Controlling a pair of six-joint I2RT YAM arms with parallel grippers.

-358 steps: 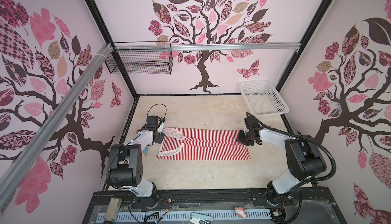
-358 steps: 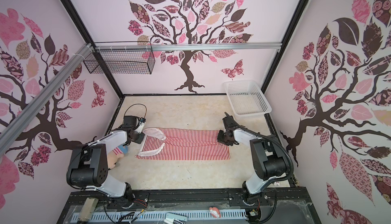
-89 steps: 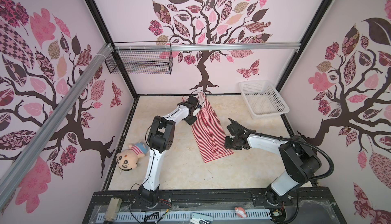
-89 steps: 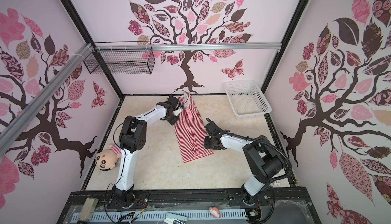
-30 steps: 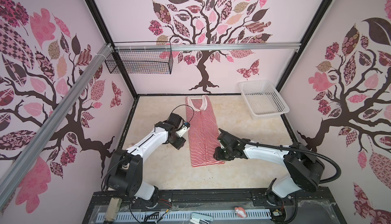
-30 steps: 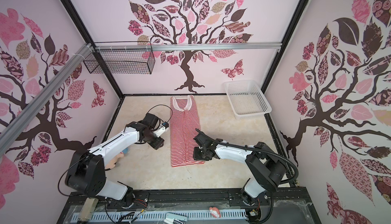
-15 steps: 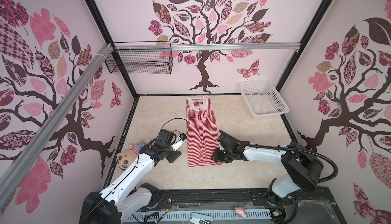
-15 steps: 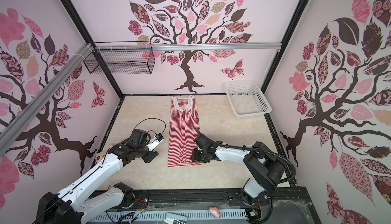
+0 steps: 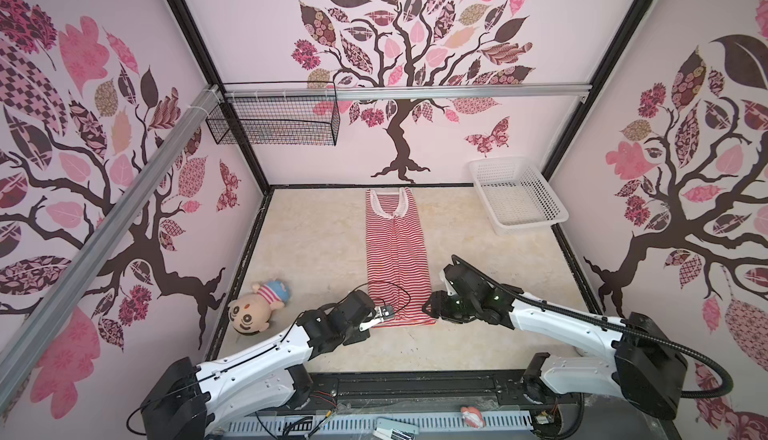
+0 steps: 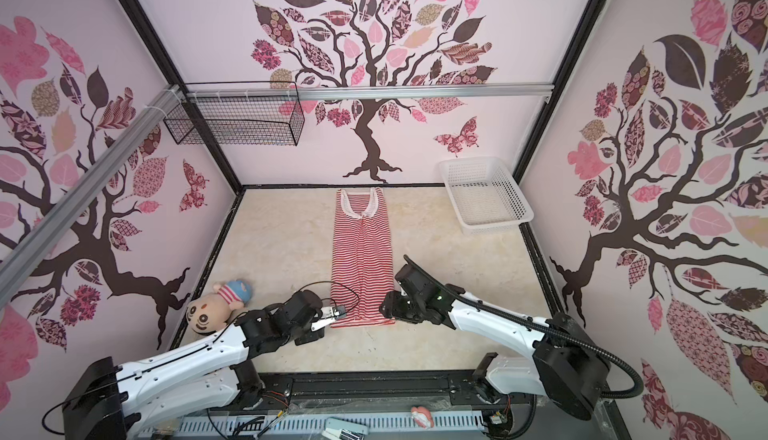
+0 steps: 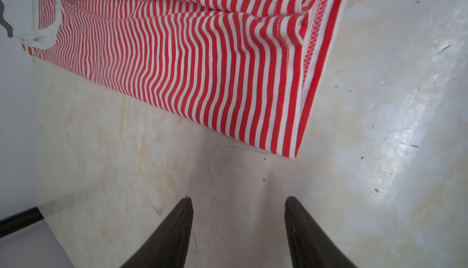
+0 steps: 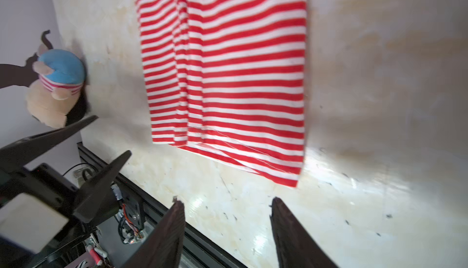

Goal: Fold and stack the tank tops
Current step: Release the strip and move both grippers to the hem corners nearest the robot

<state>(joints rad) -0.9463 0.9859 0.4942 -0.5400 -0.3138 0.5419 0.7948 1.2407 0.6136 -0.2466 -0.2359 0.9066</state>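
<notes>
Tank top: the tank top (image 9: 395, 259) lies flat on the table (image 9: 316, 246) as a long narrow strip folded lengthwise, its white-trimmed neck end toward the back wall and its hem toward the robot; seen in both top views (image 10: 362, 263).
Hem end: in the left wrist view the near corner of the striped cloth (image 11: 202, 59) shows doubled layers and a stitched white edge; it rests on the table, apart from the fingertips.
Left gripper: the left gripper (image 11: 238, 218) hovers low just beside the hem's left corner; its two dark fingers (image 11: 177, 231) stand apart with bare table between them, holding nothing.
Right gripper: the right gripper (image 12: 225, 223) sits just beside the hem's right corner; its fingers (image 12: 291, 231) are likewise spread over bare table, clear of the cloth (image 12: 228, 76).
Plush doll: a plush doll (image 9: 257, 305) in a striped shirt and blue trousers lies near the left table edge, well apart from the garment.
White basket: a white basket (image 9: 515, 196) stands at the far right corner.
Wire basket: a black wire basket (image 9: 274, 119) hangs on the back-left rail.
</notes>
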